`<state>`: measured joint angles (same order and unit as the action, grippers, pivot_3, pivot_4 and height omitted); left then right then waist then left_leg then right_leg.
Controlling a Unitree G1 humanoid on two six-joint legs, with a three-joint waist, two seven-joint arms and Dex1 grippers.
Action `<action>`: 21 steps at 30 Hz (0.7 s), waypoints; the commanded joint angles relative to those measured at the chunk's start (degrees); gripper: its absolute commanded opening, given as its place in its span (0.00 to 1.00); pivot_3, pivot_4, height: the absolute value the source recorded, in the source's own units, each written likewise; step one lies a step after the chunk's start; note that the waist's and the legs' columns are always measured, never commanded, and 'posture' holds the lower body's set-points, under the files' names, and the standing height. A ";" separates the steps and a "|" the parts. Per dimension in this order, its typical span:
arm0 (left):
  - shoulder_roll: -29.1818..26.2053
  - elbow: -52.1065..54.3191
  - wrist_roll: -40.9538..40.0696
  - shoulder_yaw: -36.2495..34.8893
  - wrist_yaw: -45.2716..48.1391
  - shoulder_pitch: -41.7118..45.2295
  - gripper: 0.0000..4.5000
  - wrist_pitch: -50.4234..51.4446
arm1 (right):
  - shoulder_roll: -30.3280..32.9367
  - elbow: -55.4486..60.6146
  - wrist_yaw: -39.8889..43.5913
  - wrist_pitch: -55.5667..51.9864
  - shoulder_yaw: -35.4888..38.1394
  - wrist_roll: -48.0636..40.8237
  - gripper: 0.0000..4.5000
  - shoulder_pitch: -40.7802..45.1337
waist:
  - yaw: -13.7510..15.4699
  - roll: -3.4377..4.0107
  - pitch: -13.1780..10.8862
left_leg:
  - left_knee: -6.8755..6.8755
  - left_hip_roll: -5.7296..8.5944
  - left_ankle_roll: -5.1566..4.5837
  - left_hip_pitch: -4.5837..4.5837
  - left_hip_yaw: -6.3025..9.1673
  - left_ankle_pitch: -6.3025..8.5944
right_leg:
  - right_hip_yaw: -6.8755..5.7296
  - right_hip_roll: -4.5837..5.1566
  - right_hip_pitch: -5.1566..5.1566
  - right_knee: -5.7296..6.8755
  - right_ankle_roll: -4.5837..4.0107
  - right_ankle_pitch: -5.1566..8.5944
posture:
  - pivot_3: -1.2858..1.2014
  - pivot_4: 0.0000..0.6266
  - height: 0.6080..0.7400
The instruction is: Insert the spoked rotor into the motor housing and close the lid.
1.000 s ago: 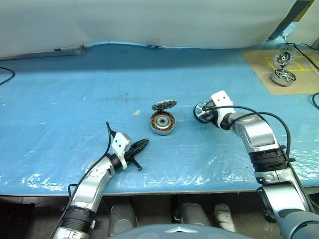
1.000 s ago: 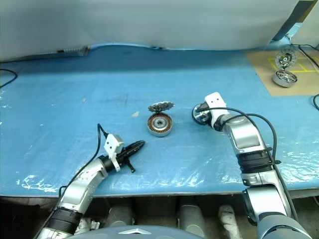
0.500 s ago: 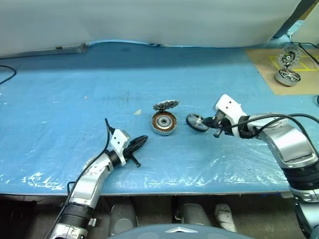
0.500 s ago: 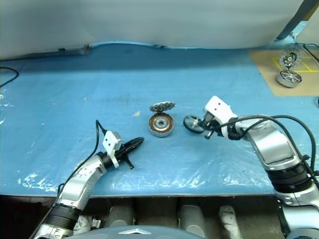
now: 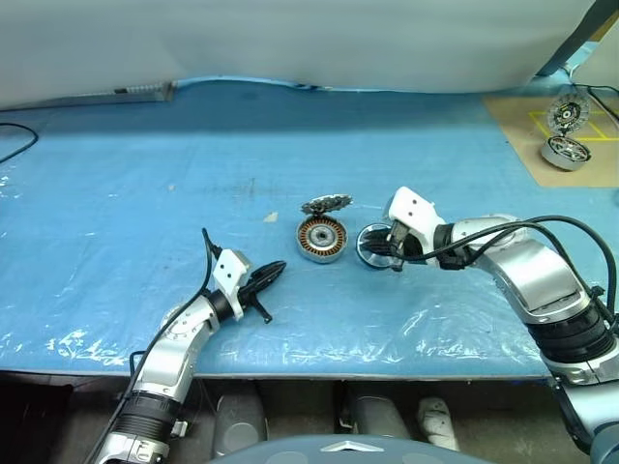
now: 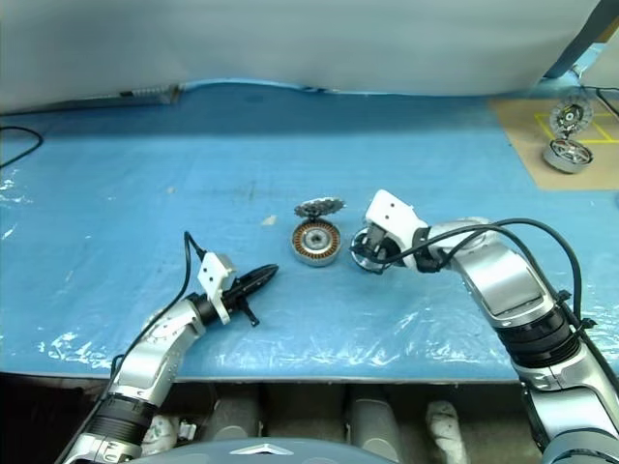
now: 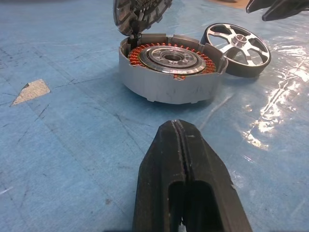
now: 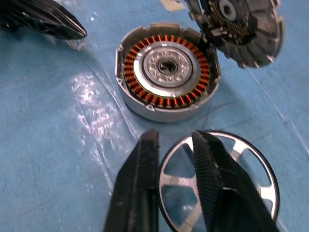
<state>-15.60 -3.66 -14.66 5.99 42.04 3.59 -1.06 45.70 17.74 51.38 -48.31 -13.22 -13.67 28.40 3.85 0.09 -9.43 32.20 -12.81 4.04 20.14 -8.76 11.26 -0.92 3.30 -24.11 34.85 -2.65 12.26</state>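
Right pincer [image 8: 176,193]: jaws part-open above the dark-ringed, silver-spoked rotor [image 8: 227,188], flat on the blue bench [image 5: 145,193]. Just beyond: silver-grey copper-wound motor housing [image 8: 166,70], finned lid [image 8: 241,29] upright. Left pincer [image 5: 263,277]: closed, empty. Risk: rim slips; rotor knocks lid.

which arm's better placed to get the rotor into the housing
Right. Its claw is above the spoked rotor, which lies on the blue table beside the motor housing, whose lid stands open. The left claw is shut and sits apart from both, nearer the table's front edge.
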 commanded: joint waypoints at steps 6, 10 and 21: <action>0.07 0.88 -0.39 -0.45 0.20 -0.06 0.00 -1.09 | 2.84 0.29 -0.15 2.53 2.03 1.47 0.59 -0.17 | 0.07 0.00 0.00 | 0.01 0.00 0.00 0.01 0.00 0.00 | 0.00 0.00 0.00 0.01 0.00 0.00 | 0.52 0.24 1.00; 0.20 0.86 -0.37 -0.30 0.24 -0.11 0.00 -1.10 | 2.02 -1.42 -1.48 3.59 0.78 3.16 0.59 -1.09 | 0.07 0.00 0.00 | 0.01 0.00 0.00 0.01 0.00 0.00 | 0.00 0.00 0.00 0.01 0.00 0.00 | 0.52 0.24 1.00; 0.05 0.99 -0.34 -0.46 0.24 -0.31 0.00 -1.21 | -1.20 -12.82 -3.95 9.46 -0.45 7.87 0.59 -0.72 | 0.05 0.00 0.00 | 0.03 0.01 0.00 0.02 -0.01 0.00 | 0.00 0.00 0.00 0.02 0.00 0.00 | 0.52 0.24 1.00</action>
<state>-15.42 -3.81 -14.66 6.09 42.13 3.52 -1.17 44.55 5.42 47.48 -39.95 -14.25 -6.82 27.11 3.89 0.09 -9.43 32.23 -12.81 4.04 20.16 -8.77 11.25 -0.92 3.29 -24.10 34.87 -2.65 12.26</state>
